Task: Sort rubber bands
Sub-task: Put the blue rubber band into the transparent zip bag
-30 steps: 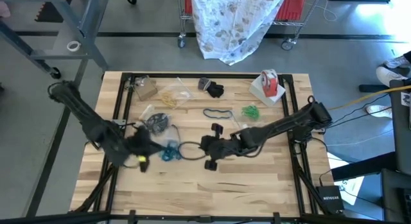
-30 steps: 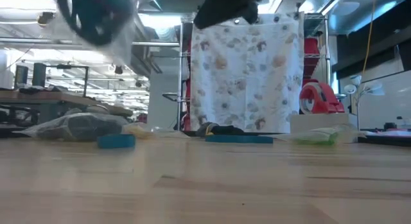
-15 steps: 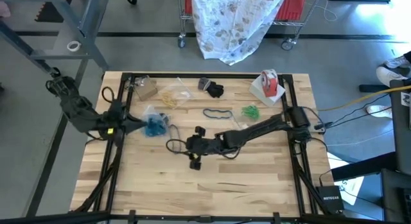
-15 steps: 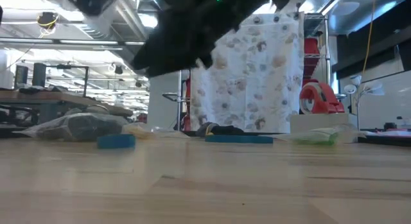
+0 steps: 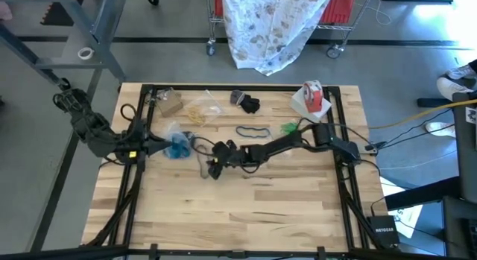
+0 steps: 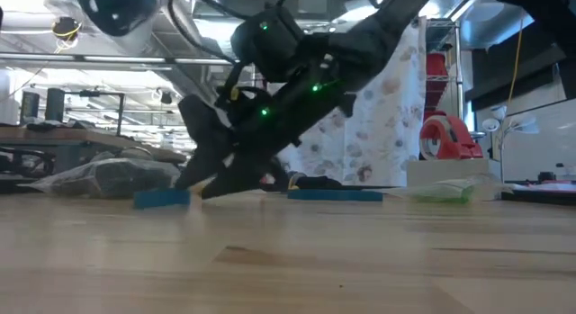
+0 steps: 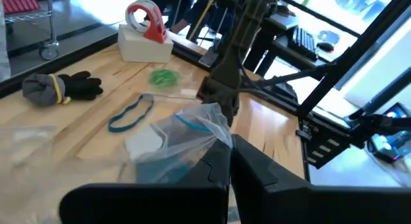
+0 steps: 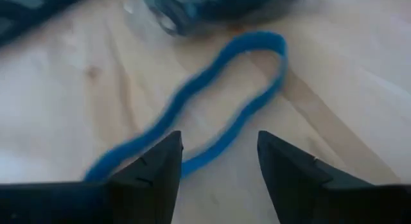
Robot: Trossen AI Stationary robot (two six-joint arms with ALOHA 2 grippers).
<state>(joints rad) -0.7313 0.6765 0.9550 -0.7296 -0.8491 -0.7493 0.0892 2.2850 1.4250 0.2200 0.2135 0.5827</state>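
A teal-blue rubber band [image 8: 260, 38] lies flat on the wooden table [image 5: 246, 208], left of centre. My right gripper [image 8: 218, 150] is low over the band's near end, open, with one finger on each side; in the low view the right gripper [image 6: 189, 183] slants down beside the band [image 6: 162, 199]. At the table's left, my left gripper [image 5: 153, 147] is shut on a clear plastic bag [image 5: 177, 146] holding teal bands, and the bag [image 6: 121, 4] is held high off the table. My left gripper pinches the gathered plastic at one end of the bag [image 7: 215, 131] between its two shut fingers, reaching nearly level from the table's left. The bag is lifted clear of the table, its teal contents bulging beyond the fingertips. My right gripper: I cannot tell whether its fingertips touch the band or the wood.
Another teal band [image 5: 253, 130] lies mid-table, green bands [image 5: 291, 129] to its right. Along the far edge sit a black bundle [image 5: 246, 103], a bag of tan bands [image 5: 197, 113], another bag [image 5: 168, 102] and a red tape roll on a white block [image 5: 313, 97]. The near half is bare wood.
My right gripper has dropped from high above the table to just over it, moving toward the left and far side, and has rolled. My left gripper has carried the bag up and toward the table's far left, then held still.
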